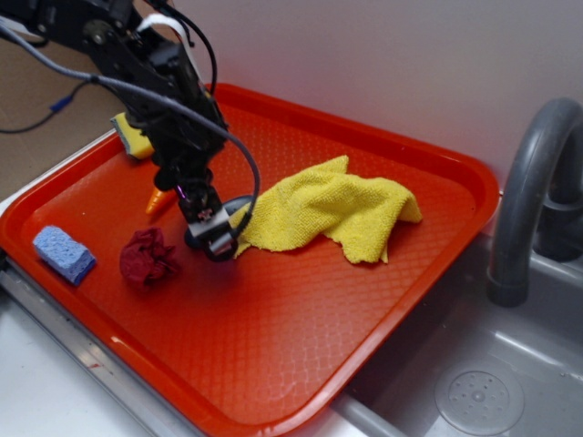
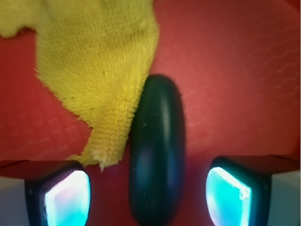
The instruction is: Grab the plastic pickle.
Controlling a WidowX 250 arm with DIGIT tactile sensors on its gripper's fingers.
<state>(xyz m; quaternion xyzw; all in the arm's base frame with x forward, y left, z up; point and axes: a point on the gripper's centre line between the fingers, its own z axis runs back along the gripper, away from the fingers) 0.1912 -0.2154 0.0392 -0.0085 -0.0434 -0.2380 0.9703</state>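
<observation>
In the wrist view the plastic pickle (image 2: pixel 156 150) lies lengthwise between the two fingers of the gripper (image 2: pixel 148 195), its long axis running from 12 to 6 o'clock. The jaws stand wide, with red tray showing on both sides of the pickle; neither pad (image 2: pixel 68 197) touches it. The pickle sits slightly nearer the right-hand pad of that view. At the pickle's 10 o'clock its edge meets the frayed hem of the yellow cloth (image 2: pixel 94 61).

In the exterior view the gripper (image 1: pixel 211 238) points down at the red tray (image 1: pixel 301 346), just at 9 o'clock of the yellow cloth (image 1: pixel 328 208); the pickle itself is partly hidden behind it there.

Counted on the tray: one yellow cloth, one dark red wrinkly ball (image 1: pixel 147 257), one blue sponge (image 1: pixel 64 253), one orange carrot (image 1: pixel 160 199) partly behind the arm, and one yellow sponge (image 1: pixel 133 137) at the tray's 11 o'clock. One grey faucet (image 1: pixel 533 196) stands beside the tray at 3 o'clock. No readable writing shows.
</observation>
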